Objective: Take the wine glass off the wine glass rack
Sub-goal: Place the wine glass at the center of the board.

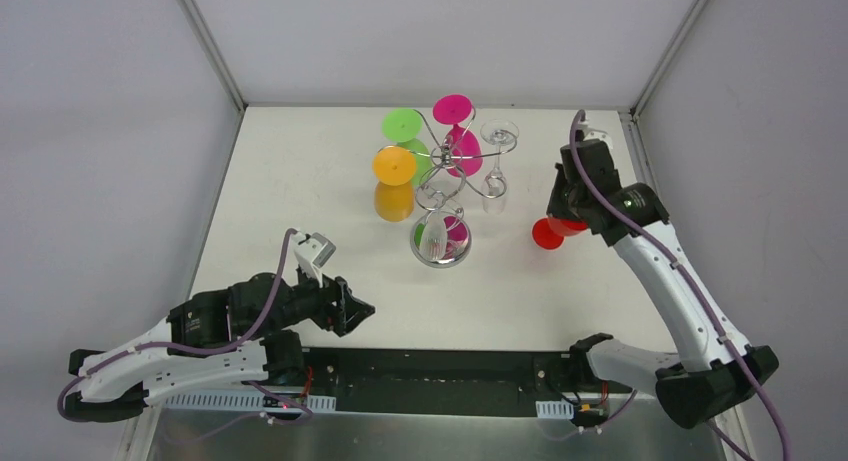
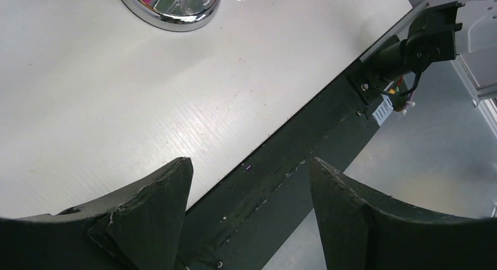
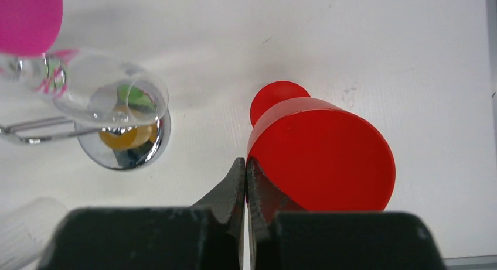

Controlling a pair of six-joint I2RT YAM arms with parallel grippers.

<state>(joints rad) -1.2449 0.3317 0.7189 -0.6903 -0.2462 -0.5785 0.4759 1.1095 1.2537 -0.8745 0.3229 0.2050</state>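
The chrome wine glass rack (image 1: 446, 169) stands mid-table on its round mirrored base (image 1: 440, 241). Green (image 1: 403, 125), magenta (image 1: 452, 109), orange (image 1: 394, 166) and clear (image 1: 499, 134) wine glasses hang from it. A red wine glass (image 1: 548, 232) is off the rack to its right, tilted. My right gripper (image 1: 566, 215) is shut on the rim of the red glass's bowl (image 3: 328, 159), one finger inside and one outside. My left gripper (image 1: 360, 309) is open and empty over the table's near edge, far from the rack.
The rack's base (image 2: 170, 12) shows at the top of the left wrist view, with the black rail (image 2: 305, 159) of the near edge under the open fingers. The rack base (image 3: 124, 147) and the clear glass (image 3: 111, 97) lie left of the red glass.
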